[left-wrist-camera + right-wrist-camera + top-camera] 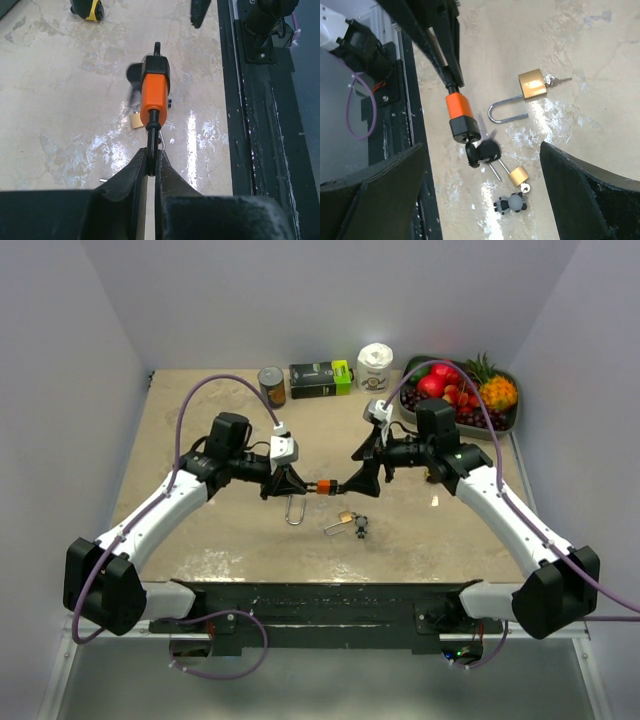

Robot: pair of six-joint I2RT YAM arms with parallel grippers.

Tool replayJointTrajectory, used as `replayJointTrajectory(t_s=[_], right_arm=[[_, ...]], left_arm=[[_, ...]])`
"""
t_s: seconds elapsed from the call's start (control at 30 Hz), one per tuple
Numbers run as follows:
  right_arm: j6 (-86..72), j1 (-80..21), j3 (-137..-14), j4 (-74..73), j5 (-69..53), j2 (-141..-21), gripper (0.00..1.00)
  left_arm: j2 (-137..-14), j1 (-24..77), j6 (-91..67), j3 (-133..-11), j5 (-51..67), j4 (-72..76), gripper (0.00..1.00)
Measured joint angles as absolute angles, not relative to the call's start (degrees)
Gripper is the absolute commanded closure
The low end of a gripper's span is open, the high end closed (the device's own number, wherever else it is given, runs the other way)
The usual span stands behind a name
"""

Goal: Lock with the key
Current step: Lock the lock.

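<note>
**Orange padlock held between two facing arms**

The right wrist view showed the black key [484, 150] hanging from the black end of the orange padlock [459, 112], between the wide-open fingers of the right end effector [482, 145], which touched nothing that could be seen. The same view showed, on the counter [240, 540] below, a brass padlock [532, 84] with its shackle swung open, a small brass lock [518, 176] and a bear charm [512, 204].

The left wrist view showed the left end effector [151, 160] clamped tight on the padlock's dark shackle, with the orange body pointing away from it.

From above, both arms reached inward from their bases, forearms angled toward the middle. Their end effectors faced each other level above the counter, the padlock bridging the gap.
</note>
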State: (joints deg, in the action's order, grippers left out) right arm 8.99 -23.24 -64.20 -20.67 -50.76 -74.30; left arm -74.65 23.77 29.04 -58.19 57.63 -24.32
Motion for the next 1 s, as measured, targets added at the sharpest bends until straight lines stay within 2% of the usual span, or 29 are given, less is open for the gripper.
replayJointTrajectory(t_s=[0.13,0.23,0.47,0.57,0.7,0.87,0.9,1.0], right_arm=[[16.0,-24.1,-64.4,-23.5,-52.1,-72.8,0.04],[21.7,-26.3,-64.5,-26.4,-52.1,-72.9,0.09],[27.4,-31.3,-65.0,-28.4,-51.5,-75.0,0.32],[28.2,-32.1,-65.0,-28.3,-50.3,-75.7,0.38],[29.0,-32.3,-65.0,-27.6,-49.3,-75.7,0.60],[29.6,-32.2,-65.0,-26.4,-48.4,-75.9,0.81],[29.6,-32.2,-65.0,-26.2,-48.3,-76.0,0.90],[29.7,-32.1,-65.0,-26.1,-48.1,-76.5,1.00]], left_arm=[[-74.7,23.8,27.1,-58.9,58.1,-24.0,1.00],[-74.7,23.8,25.9,-59.0,58.5,-23.2,1.00],[-74.7,23.8,24.5,-59.1,58.7,-22.7,1.00],[-74.7,23.8,24.3,-59.1,59.1,-22.3,1.00],[-74.6,23.8,23.4,-59.1,59.8,-21.5,1.00],[-74.2,24.1,21.6,-59.0,60.3,-20.4,1.00],[-74.2,24.1,21.3,-59.0,60.3,-20.3,1.00],[-74.0,24.2,19.9,-58.4,60.0,-19.3,1.00]])
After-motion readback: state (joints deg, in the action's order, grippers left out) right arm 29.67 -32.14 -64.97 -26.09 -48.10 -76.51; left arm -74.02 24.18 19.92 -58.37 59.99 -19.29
